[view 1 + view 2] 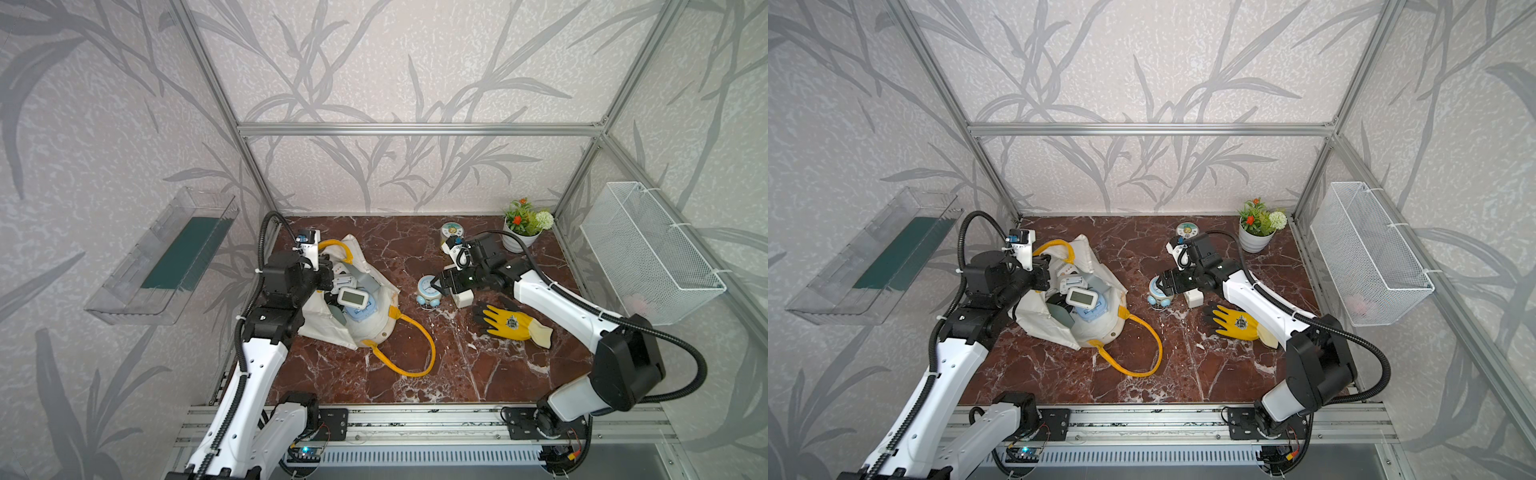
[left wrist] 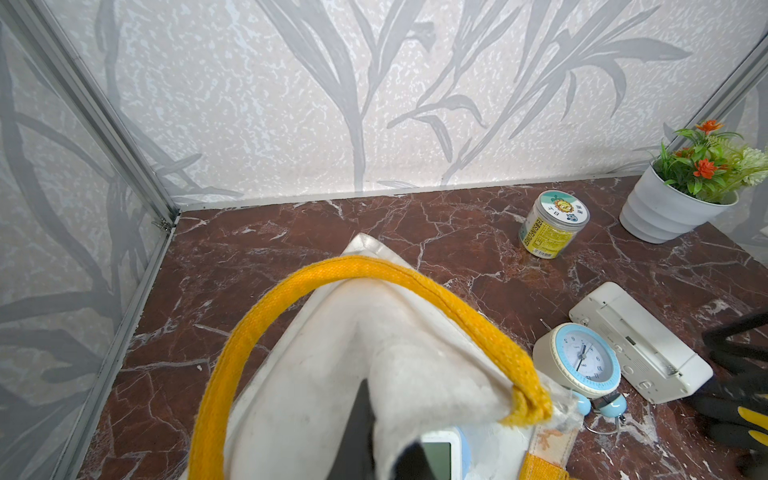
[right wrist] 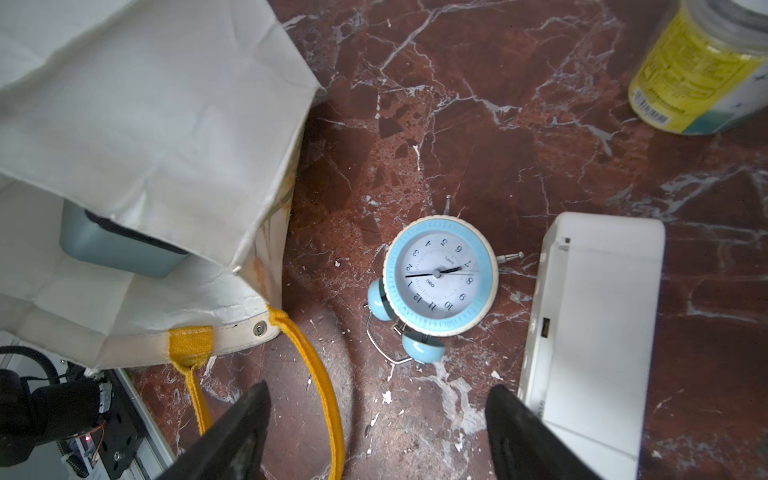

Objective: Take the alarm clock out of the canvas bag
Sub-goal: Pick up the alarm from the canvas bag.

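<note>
Hovering with jaws spread wide and empty, the right gripper points down at the round pale-blue twin-bell alarm clock. It lies face-up on the red-brown marble tabletop just ahead of the fingertips, outside the off-white canvas bag. The clock is not yet grasped; next, I judge, comes closing the jaws on it. A white rectangular plastic case flanks one finger and the bag's yellow strap handle the other, so sideways room is tight. Farther off, the left gripper is clamped on the bag's rim; a yellow-labelled jar stands beyond.
</note>
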Controlling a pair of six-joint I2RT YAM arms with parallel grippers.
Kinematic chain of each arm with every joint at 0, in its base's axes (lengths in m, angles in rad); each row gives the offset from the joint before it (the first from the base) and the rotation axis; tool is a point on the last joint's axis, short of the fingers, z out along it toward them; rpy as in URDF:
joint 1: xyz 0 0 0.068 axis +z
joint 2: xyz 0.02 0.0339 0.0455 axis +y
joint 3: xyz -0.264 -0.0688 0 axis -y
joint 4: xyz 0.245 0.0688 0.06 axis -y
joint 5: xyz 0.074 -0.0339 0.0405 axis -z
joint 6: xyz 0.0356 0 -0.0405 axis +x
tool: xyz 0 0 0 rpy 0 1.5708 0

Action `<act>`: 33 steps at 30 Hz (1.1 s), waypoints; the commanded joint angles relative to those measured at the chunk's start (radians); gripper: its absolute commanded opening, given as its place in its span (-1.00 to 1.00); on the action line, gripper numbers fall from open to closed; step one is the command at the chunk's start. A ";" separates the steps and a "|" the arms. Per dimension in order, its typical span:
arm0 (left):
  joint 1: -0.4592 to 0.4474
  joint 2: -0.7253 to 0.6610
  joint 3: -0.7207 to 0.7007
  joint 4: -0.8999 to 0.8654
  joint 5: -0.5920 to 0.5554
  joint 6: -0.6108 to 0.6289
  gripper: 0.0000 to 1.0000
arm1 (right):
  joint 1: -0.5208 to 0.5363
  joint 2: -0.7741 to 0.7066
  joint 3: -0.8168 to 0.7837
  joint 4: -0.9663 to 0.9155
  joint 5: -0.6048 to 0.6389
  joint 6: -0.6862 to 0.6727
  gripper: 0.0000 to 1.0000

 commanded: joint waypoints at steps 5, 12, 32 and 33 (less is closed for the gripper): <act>0.006 -0.027 0.019 0.091 0.025 -0.017 -1.00 | 0.204 -0.128 -0.149 0.274 0.082 -0.170 0.64; 0.006 -0.027 0.022 0.089 0.033 -0.026 -1.00 | 0.328 -0.109 -0.162 0.344 0.152 -0.319 0.64; 0.005 -0.014 0.038 0.064 0.067 -0.059 -1.00 | 0.509 0.167 -0.017 0.495 0.202 -0.605 0.46; 0.005 -0.013 0.040 0.062 0.070 -0.060 -1.00 | 0.513 0.189 -0.002 0.497 0.201 -0.613 0.44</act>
